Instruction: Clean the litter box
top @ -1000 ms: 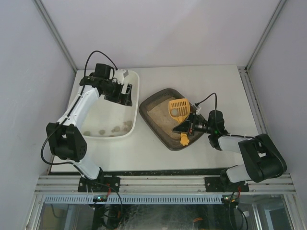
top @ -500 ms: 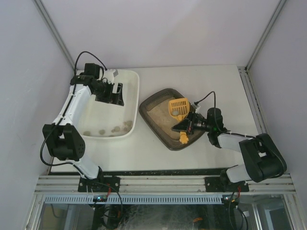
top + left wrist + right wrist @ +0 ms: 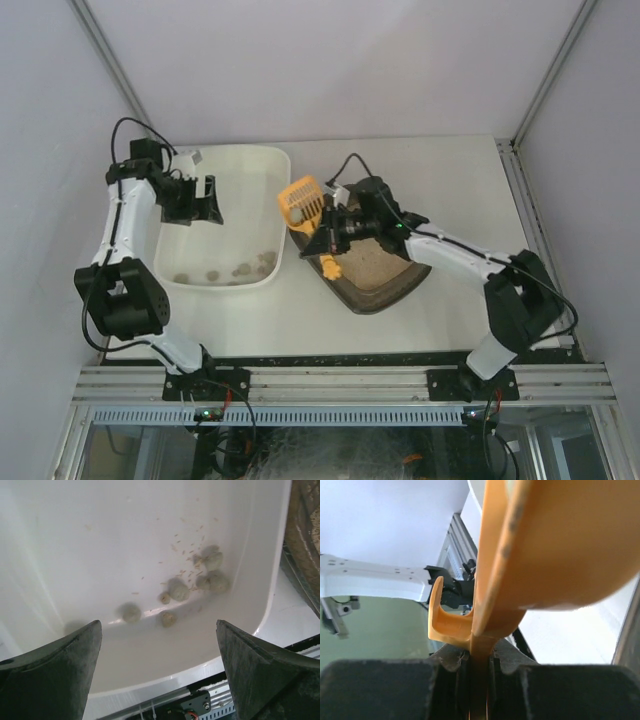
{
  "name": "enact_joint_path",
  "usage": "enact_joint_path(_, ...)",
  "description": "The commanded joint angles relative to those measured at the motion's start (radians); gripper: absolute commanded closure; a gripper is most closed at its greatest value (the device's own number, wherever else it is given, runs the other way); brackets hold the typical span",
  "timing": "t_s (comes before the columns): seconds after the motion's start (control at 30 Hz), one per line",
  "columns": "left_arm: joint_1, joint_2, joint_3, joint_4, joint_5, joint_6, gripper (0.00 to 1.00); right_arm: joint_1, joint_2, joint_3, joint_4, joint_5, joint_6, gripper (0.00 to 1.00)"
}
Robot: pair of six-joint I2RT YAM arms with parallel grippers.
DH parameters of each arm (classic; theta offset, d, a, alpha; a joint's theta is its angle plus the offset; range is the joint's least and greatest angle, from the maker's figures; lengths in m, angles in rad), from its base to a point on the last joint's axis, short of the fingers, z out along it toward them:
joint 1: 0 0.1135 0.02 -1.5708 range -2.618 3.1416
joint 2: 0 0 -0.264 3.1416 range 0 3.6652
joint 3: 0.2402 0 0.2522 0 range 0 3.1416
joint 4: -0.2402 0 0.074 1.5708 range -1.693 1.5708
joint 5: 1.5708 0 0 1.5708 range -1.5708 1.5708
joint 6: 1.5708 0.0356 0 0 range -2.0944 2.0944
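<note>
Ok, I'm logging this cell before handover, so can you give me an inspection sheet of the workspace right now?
Surface: white tabletop, carries both containers.
Job's things: dark brown-grey plastic litter box holds beige litter; yellow slotted plastic scoop, apparently loaded, raised beside the white rectangular plastic tub, which holds grey clumps.
Clutter: nothing seen.
Grippers: left gripper open above the tub; right gripper shut on the scoop's handle.
Cables: black cable loops at both wrists.
Surroundings: white walls, aluminium frame rail.
</note>
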Motion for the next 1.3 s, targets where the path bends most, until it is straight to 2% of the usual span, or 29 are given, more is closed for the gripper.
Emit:
enact_joint_path(0.0,0.086,-0.082,0.072,-0.04,-0.006,0.015,0.0,0.093,0.15,0.281,-0.39,0.139,-0.223,1.0)
enact_joint_path(0.2,0.188,-0.091,0.072,-0.051,-0.018,-0.011,0.0,0.216,0.383,0.678,-0.864,0.442,-0.429,1.0)
enact_joint_path(0.3,0.214,-0.093,0.069,-0.052,-0.003,-0.01,0.0,0.283,0.454,0.811,-0.98,0.631,-0.504,1.0)
enact_joint_path(0.4,0.218,-0.088,0.066,-0.053,-0.009,-0.01,0.0,0.374,0.516,0.926,-1.081,0.899,-0.587,1.0)
enact_joint_path(0.5,0.218,-0.069,0.078,-0.063,-0.042,-0.014,0.01,0.477,0.577,1.006,-1.137,1.213,-0.673,1.0)
enact_joint_path(0.57,0.218,-0.058,0.095,-0.084,-0.038,-0.004,0.02,0.523,0.606,1.03,-1.142,1.368,-0.712,1.0)
enact_joint_path(0.7,0.218,-0.059,0.124,-0.082,-0.02,0.028,0.02,0.557,0.606,1.022,-1.085,1.523,-0.759,1.0)
enact_joint_path(0.8,0.208,-0.017,0.207,-0.117,0.049,0.059,0.0,0.551,0.582,1.022,-1.044,1.549,-0.777,1.0)
enact_joint_path(0.93,0.192,0.097,0.417,-0.176,0.088,0.062,0.0,0.54,0.524,0.966,-0.948,1.556,-0.821,1.0)
enact_joint_path(1.03,0.171,0.173,0.56,-0.209,0.13,0.041,0.0,0.52,0.495,0.966,-0.966,1.54,-0.787,1.0)
enact_joint_path(1.13,0.065,0.239,0.668,-0.23,0.098,0.048,0.0,0.449,0.384,0.913,-0.994,1.375,-0.663,1.0)
enact_joint_path(1.27,-0.138,0.322,0.71,-0.173,0.04,0.074,0.0,0.249,0.092,0.681,-0.961,0.96,-0.51,1.0)
